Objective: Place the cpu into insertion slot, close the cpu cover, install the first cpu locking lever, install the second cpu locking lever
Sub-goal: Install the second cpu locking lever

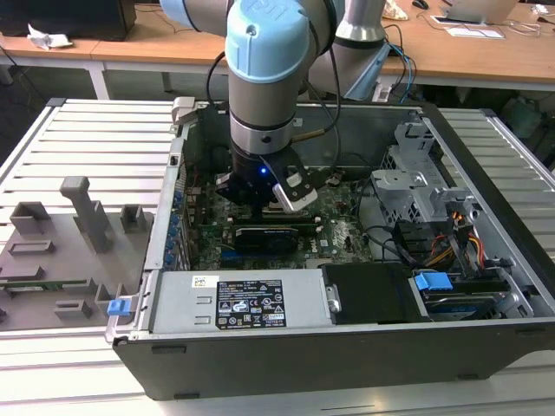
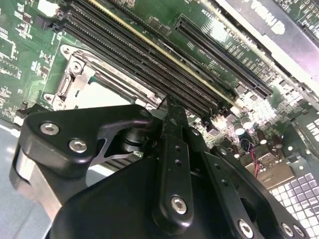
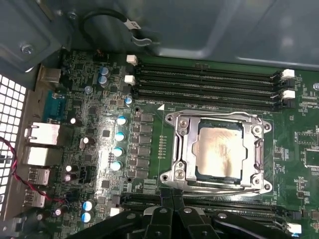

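Observation:
In the first wrist view the cpu point(image 3: 218, 151) lies flat in the insertion slot point(image 3: 171, 178), its silver face showing through the window of the cpu cover point(image 3: 182, 147). The cover is down over the chip. Thin metal locking levers run along the socket's sides; whether they are latched I cannot tell. My gripper point(image 3: 172, 196) hovers beside the socket's near edge, over the memory slots, shut with nothing between its fingers. The second wrist view shows my gripper point(image 2: 171, 103) next to the socket's metal frame point(image 2: 69, 85). In the exterior view my gripper point(image 1: 253, 201) hangs inside the open computer case.
Long black memory slots point(image 3: 207, 79) flank the socket on both sides. A black card point(image 1: 273, 234) lies across the board near the gripper. The power supply point(image 1: 234, 303), drive cage point(image 1: 416, 186) and cables point(image 1: 451, 243) fill the case. A grey fixture tray point(image 1: 61, 251) sits on the exterior view's left.

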Tool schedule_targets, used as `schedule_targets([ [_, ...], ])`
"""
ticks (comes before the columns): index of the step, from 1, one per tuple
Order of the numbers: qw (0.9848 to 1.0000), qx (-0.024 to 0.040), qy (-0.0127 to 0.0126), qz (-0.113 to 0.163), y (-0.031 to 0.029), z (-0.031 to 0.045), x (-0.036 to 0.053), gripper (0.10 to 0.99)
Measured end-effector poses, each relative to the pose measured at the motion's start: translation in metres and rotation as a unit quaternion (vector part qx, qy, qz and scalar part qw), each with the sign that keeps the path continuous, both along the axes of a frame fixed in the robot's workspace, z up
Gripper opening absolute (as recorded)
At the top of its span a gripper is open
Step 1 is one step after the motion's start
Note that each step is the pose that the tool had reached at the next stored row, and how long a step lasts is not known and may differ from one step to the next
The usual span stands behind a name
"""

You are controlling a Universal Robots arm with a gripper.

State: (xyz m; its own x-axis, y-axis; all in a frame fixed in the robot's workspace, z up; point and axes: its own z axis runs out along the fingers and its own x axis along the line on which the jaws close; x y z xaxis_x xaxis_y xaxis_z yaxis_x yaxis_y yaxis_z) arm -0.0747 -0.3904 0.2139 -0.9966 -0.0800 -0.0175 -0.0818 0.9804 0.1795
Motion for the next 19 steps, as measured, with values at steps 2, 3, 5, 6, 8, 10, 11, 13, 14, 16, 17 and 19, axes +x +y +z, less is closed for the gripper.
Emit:
schedule_targets([
  [2,1.0000,0.0029,0.0000,0.000,0.0003,-0.0015,-0.0002,0.106],
  [3,1.0000,0.0041,-0.0001,0.000,0.0004,-0.0019,-0.0005,0.106],
  [5,1.0000,0.0077,0.0000,-0.001,0.0010,-0.0031,-0.0013,0.106],
  [6,1.0000,0.0087,-0.0001,-0.001,0.0013,-0.0040,-0.0012,0.106],
  [8,1.0000,0.0096,0.0000,-0.001,0.0018,-0.0066,-0.0013,0.106],
  [10,0.9999,0.0106,0.0000,-0.001,0.0019,-0.0089,-0.0014,0.106],
  [11,0.9999,0.0111,0.0000,-0.001,0.0019,-0.0097,-0.0018,0.106],
  [13,0.9999,0.0121,0.0000,-0.001,0.0020,-0.0108,-0.0023,0.106],
  [14,0.9999,0.0125,0.0000,-0.001,0.0020,-0.0113,-0.0024,0.106],
  [16,0.9999,0.0142,0.0002,-0.001,0.0025,-0.0128,-0.0025,0.106],
  [17,0.9999,0.0155,0.0000,-0.001,0.0033,-0.0134,-0.0025,0.106],
  [19,0.9999,0.0164,-0.0002,-0.001,0.0038,-0.0139,-0.0024,0.106],
])
